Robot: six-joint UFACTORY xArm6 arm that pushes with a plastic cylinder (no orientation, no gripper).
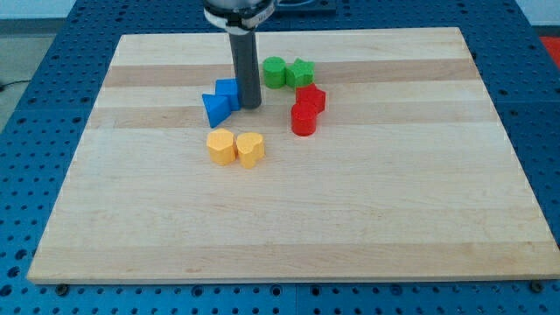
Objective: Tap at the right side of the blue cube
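The blue cube [227, 90] sits on the wooden board [289, 219] near the view's top, left of centre. A blue triangular block [214, 109] touches its lower left. My tip [251, 106] stands right against the cube's right side, at its lower right corner. The dark rod rises from there to the view's top edge and hides part of the cube's right face.
A green cylinder [275, 72] and a green star-like block [302, 72] lie right of the rod. Below them are a red block [311, 97] and a red cylinder [304, 121]. Two yellow blocks [221, 146] [250, 149] lie below the blue pair.
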